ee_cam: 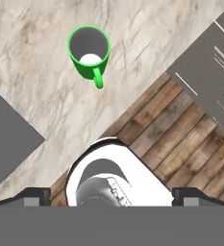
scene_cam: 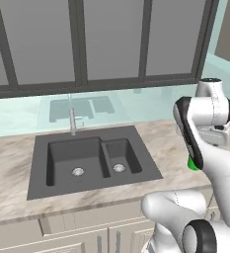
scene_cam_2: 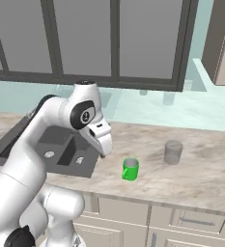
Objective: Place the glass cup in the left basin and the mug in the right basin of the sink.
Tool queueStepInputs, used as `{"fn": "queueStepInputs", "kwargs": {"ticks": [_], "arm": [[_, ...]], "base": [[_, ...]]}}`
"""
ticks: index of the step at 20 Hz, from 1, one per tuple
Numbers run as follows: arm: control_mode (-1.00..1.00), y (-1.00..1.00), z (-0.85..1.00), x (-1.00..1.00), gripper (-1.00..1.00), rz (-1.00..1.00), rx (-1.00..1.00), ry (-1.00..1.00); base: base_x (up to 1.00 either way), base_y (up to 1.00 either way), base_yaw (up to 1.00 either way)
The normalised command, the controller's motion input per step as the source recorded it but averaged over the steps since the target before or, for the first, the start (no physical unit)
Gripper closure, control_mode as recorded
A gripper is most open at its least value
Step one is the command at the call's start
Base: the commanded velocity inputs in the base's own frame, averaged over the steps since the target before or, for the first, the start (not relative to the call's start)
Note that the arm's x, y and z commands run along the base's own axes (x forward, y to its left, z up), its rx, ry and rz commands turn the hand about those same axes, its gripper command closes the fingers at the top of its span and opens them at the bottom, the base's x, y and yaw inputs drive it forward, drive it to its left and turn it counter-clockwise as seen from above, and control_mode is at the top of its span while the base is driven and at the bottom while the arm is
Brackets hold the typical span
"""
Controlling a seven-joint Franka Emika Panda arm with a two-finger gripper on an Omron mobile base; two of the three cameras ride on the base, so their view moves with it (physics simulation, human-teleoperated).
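On the marble table (scene_cam_2: 201, 169) to the right of the sink (scene_cam: 37, 168), you have the mug (scene_cam_2: 130, 169) standing upright near the front edge, its handle turned toward that edge. The glass cup (scene_cam_2: 173, 152) stands upright farther right and back, well apart from the mug. Your hand (ee_cam: 111, 196) hangs above the table, its fingers spread fully wide and gripping nothing. The left basin (scene_cam: 62, 154) and the right basin (scene_cam: 129, 152) show bare drains.
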Motion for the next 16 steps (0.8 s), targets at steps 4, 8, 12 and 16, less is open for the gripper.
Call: {"fn": "queueStepInputs", "kwargs": {"ticks": [4, 8, 12, 16], "arm": [[-1.00, -0.21, -0.19, -0.01, -1.00, 0.00, 0.00, 0.00], [-1.00, -0.19, -0.22, 0.03, -1.00, 0.00, 0.00, 0.15], [-1.00, -0.23, -0.25, 0.04, -1.00, 0.00, 0.00, 0.19], [-1.00, -0.16, -0.28, 0.00, -1.00, 0.02, 0.00, 0.12]], "base": [[0.00, 0.00, 0.00], [0.00, 0.00, 0.00], [0.00, 0.00, 0.00], [0.00, 0.00, 0.00]]}}
